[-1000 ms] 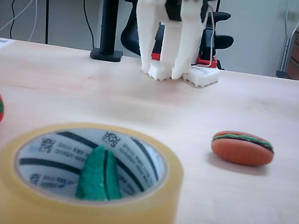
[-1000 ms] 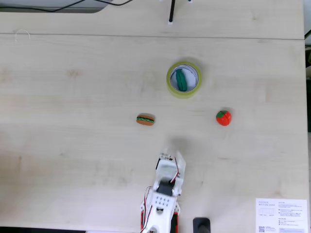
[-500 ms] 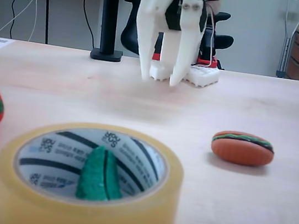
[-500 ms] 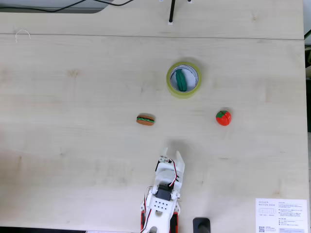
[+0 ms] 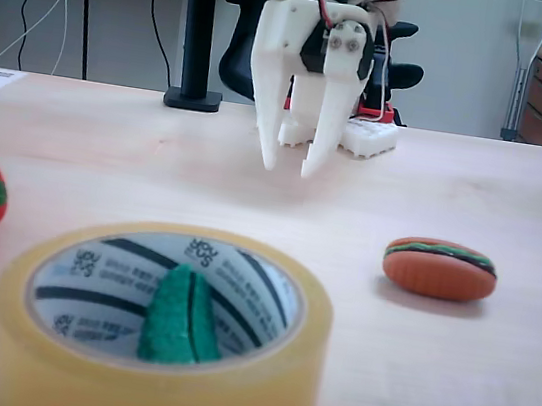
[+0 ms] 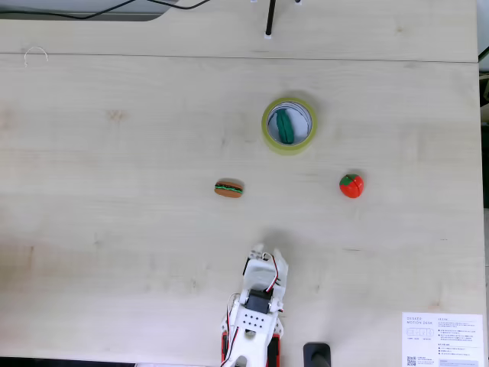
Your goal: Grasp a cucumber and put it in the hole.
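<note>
Since the cucumber (image 5: 180, 318) already lies inside the hole (image 6: 299, 115) of the tape roll (image 5: 154, 389), little risk is judged to remain: trouble would come only if the claw (image 5: 289, 168) were brought back low across the counter (image 6: 114, 191) and the roll, the toy burger (image 6: 228, 188) or the red-and-green toy (image 6: 351, 185) were knocked. The claw is seen empty, its fingers slightly parted (well apart from the roll, near the arm's base). In the fixed view from above, the cucumber's long axis is seen running nearly up-down, tilted slightly leftward at the top
</note>
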